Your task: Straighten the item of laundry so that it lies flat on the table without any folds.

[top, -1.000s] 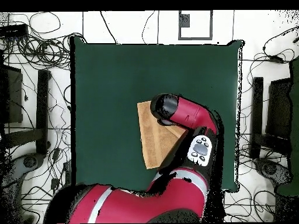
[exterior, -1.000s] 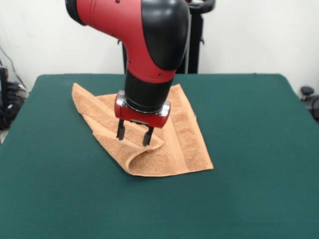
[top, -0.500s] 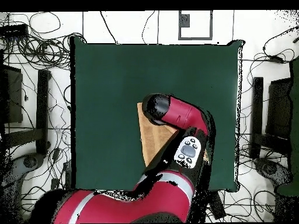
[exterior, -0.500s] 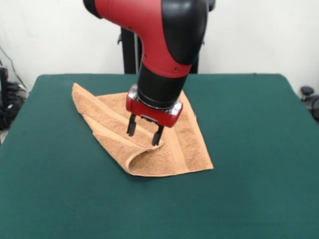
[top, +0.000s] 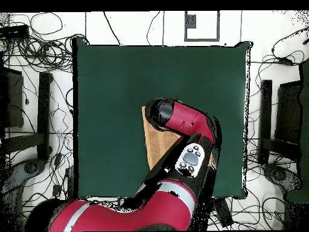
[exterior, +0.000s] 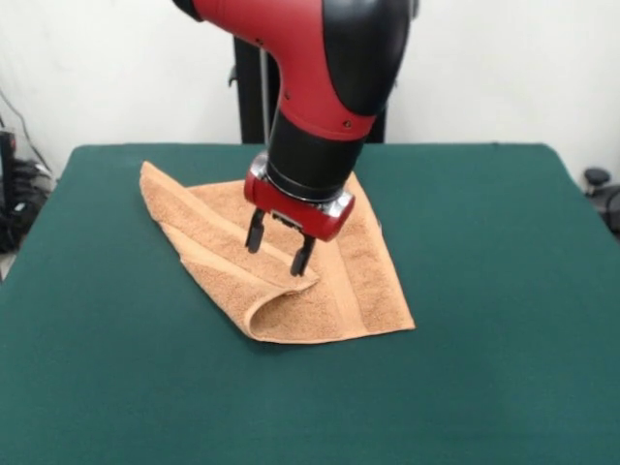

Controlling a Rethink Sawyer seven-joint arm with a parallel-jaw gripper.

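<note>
Orange-tan terry, the towel (exterior: 291,257) lies on the green table (exterior: 484,320), folded over on itself rather than spread flat. In the front view one corner points toward the far left of the table, a woven band runs along the right part, and the near edge rolls up into a soft curled fold at the lower left of the cloth. The upper layer ends in a point near the middle of the towel.

The gripper (exterior: 278,249) hangs directly above that upper layer, its two dark fingers (exterior: 255,232) spread apart with nothing between them. The tips are just over the cloth, close to the point of the folded flap; whether they touch the terry cannot be told. The red and black arm (exterior: 320,87) comes down over the far part of the towel and hides some of it.

In the overhead view the arm (top: 181,121) covers much of the towel (top: 158,148), leaving a tan strip showing beside it, and the gripper itself is hidden under the arm.
</note>
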